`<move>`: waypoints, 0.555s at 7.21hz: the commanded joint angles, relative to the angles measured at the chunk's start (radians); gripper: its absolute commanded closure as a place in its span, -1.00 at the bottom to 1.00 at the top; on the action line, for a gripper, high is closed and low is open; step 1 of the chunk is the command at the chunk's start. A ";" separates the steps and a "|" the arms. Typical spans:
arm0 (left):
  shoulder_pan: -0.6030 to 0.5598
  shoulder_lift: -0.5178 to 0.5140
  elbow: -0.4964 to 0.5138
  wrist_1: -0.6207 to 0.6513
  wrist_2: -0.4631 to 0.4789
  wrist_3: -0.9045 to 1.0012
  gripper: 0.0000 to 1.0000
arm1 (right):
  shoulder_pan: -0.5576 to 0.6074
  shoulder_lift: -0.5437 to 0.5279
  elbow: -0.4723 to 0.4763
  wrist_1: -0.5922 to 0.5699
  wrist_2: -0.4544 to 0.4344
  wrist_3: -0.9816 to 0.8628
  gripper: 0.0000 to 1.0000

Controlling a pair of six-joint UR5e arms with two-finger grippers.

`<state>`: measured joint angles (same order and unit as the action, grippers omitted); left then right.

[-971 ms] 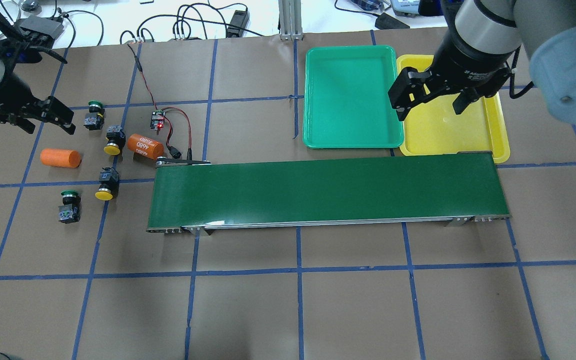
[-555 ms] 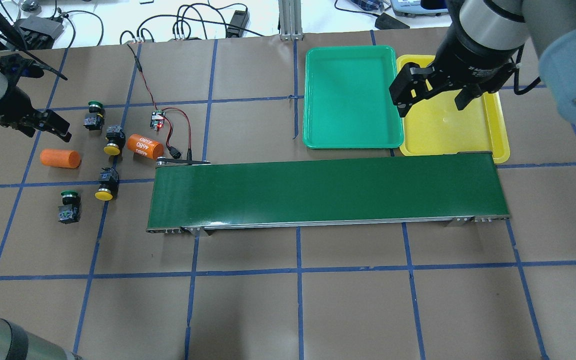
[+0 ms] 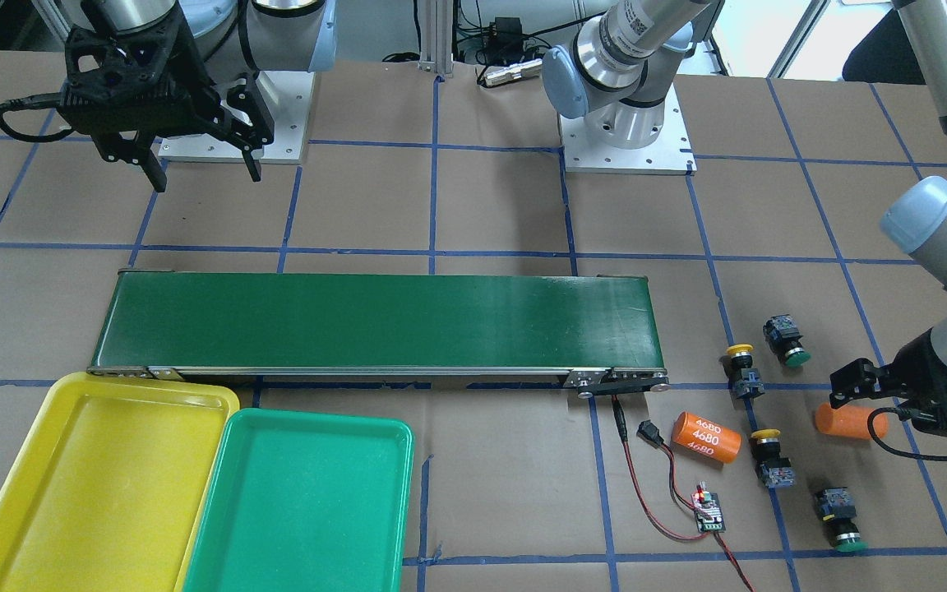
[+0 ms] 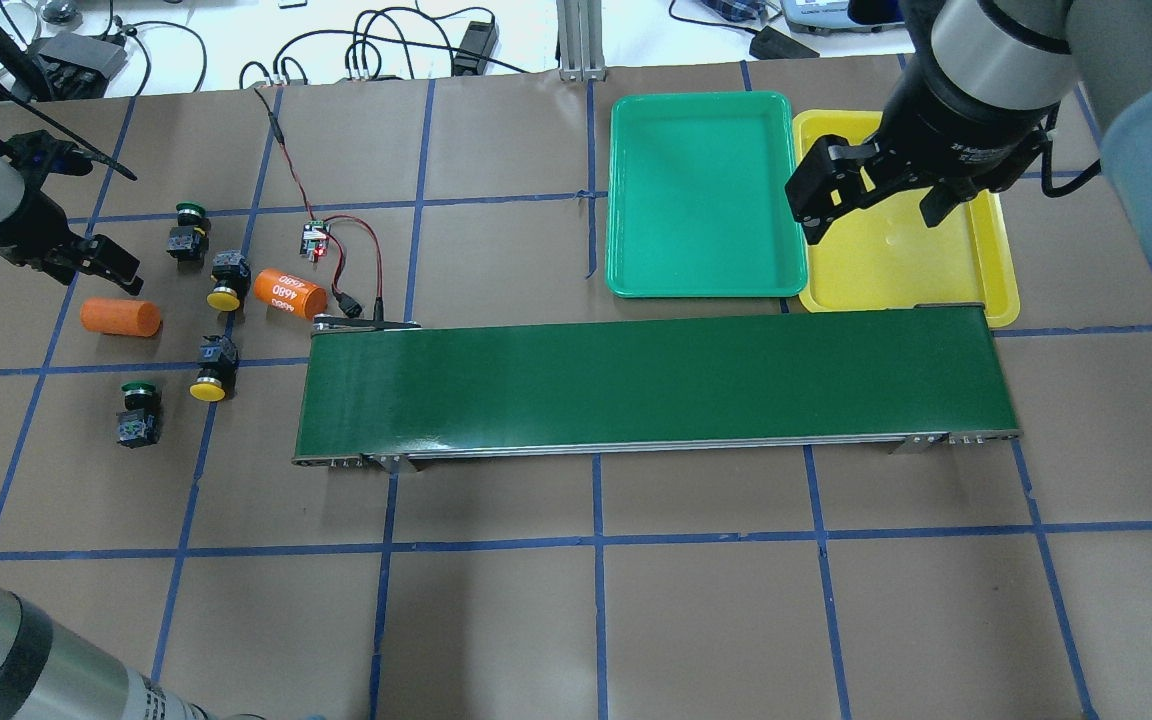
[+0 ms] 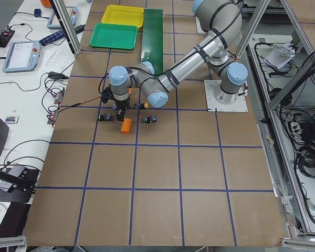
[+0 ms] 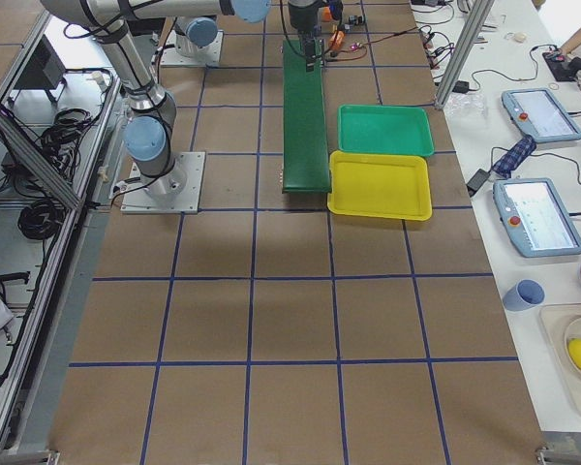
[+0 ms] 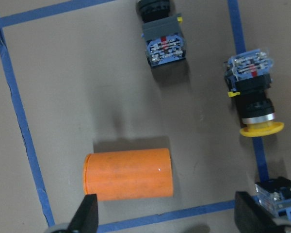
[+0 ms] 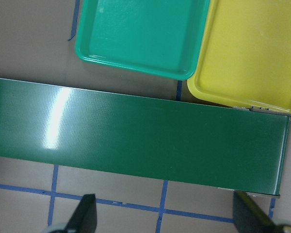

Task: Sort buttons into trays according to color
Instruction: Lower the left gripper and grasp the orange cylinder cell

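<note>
Two green-capped buttons [image 4: 187, 230] [image 4: 137, 413] and two yellow-capped buttons [image 4: 224, 280] [image 4: 211, 368] lie on the brown table at the left. My left gripper [image 4: 86, 268] hangs open just left of them, over the near end of a plain orange cylinder [image 4: 120, 317]. The left wrist view shows that cylinder [image 7: 128, 174] between the open fingertips, with a green button [image 7: 163, 41] and a yellow button [image 7: 252, 97] beyond. My right gripper [image 4: 876, 212] is open and holds nothing, high above the front edge of the belt's right half, in front of the green tray [image 4: 701, 260] and the yellow tray [image 4: 936, 270]. Both trays hold nothing.
A long dark-green conveyor belt [image 4: 651, 380] runs across the middle, in front of the trays. An orange cylinder marked 4680 [image 4: 291, 291] and a small circuit board [image 4: 313, 240] with red wires lie between the buttons and the belt's left end.
My left gripper has dropped and drawn toward the plain orange cylinder. The right gripper has risen slightly. No button has moved.
</note>
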<state>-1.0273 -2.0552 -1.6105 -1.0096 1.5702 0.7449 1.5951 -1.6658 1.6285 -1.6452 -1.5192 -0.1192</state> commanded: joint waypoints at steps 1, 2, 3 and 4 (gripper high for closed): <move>0.009 -0.035 0.006 0.016 0.036 0.005 -1.00 | -0.012 0.005 -0.010 -0.019 0.011 0.006 -1.00; 0.009 -0.049 0.021 0.014 0.034 -0.007 -1.00 | -0.015 0.006 -0.015 -0.018 0.013 0.009 -1.00; 0.009 -0.063 0.038 0.013 0.037 -0.037 -1.00 | -0.018 0.009 -0.010 -0.019 0.014 0.013 -1.00; 0.010 -0.072 0.043 0.011 0.037 -0.048 -1.00 | -0.018 0.009 -0.009 -0.027 0.013 0.003 -1.00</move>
<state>-1.0184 -2.1129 -1.5792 -0.9970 1.6058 0.7169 1.5789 -1.6580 1.6185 -1.6652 -1.5064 -0.1104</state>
